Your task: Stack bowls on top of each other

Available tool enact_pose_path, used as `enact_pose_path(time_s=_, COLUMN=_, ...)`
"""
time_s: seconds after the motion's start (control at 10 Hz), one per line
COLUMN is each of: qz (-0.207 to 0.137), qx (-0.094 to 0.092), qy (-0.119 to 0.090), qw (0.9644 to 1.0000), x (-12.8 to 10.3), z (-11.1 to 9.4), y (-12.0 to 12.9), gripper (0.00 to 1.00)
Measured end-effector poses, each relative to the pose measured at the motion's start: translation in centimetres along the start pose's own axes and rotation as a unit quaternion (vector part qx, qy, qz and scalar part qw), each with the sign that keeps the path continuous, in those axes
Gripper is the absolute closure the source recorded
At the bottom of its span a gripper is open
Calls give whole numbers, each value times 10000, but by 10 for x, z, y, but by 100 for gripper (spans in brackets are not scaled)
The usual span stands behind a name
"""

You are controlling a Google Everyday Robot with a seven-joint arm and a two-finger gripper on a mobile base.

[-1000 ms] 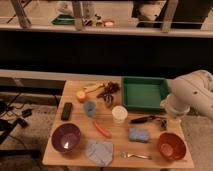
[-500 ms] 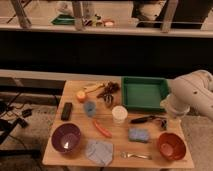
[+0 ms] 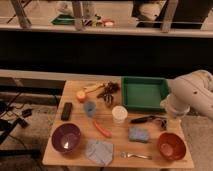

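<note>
Camera view: a light wooden table (image 3: 75, 160) seen from its front edge, with the white robot arm (image 3: 192, 95) at its right edge; left and right of the table are as the view shows them.
Gripper: the pale two-finger gripper (image 3: 161, 123) hangs under the lower end of the arm, over the right part of the table, about halfway between the far right corner and the front right corner. Its fingers stand wide apart and I see nothing between them.
Near bowl: the glossy orange-red round plastic bowl (image 3: 171, 145) sits upright in the front right corner. It is just in front of the gripper and slightly nearer the right edge, and it does not touch the gripper.
Far bowl: the dark purple round plastic bowl with paler inside (image 3: 66, 138) sits upright near the front left corner, well apart from the gripper.
Deciding relation: the two bowls lie along the front edge, one at each end, and the gripper is at the orange-red end. In my judgement this bowl is the one to take, with a short reach toward the front edge and then a long carry to the left.
Axis: both bowls are round, so there is no long axis; the grasp must go on a rim.
In between: a grey-blue folded cloth (image 3: 100, 151) and a metal fork (image 3: 134, 155) lie by the front edge between the bowls, so the carry should pass above them.
Task state: the bowls are not yet stacked.
</note>
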Motion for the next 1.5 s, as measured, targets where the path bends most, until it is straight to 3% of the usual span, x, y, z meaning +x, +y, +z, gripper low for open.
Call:
enact_pose_path(time_s=0.5, qz=-173, qx=231, qy=319, qw=9991, x=8, z=-5, y=27, gripper=20)
enact_pose_path(time_s=0.8, qz=-226, qx=312, qy=343, qw=9987, x=15, z=-3, y=49, gripper=20)
enact_pose_path(time_s=1.2, qz=182, qx=-215, qy=-154, qw=9995, x=22, z=25, y=64, gripper=20)
enact_pose_path(time_s=1.3, qz=308, qx=-375, qy=-239, qw=9985, x=29, z=35, y=69, gripper=20)
enact_pose_path(time_s=1.5, qz=398, qx=-475, qy=-259, qw=9977, x=41, z=44, y=74, gripper=20)
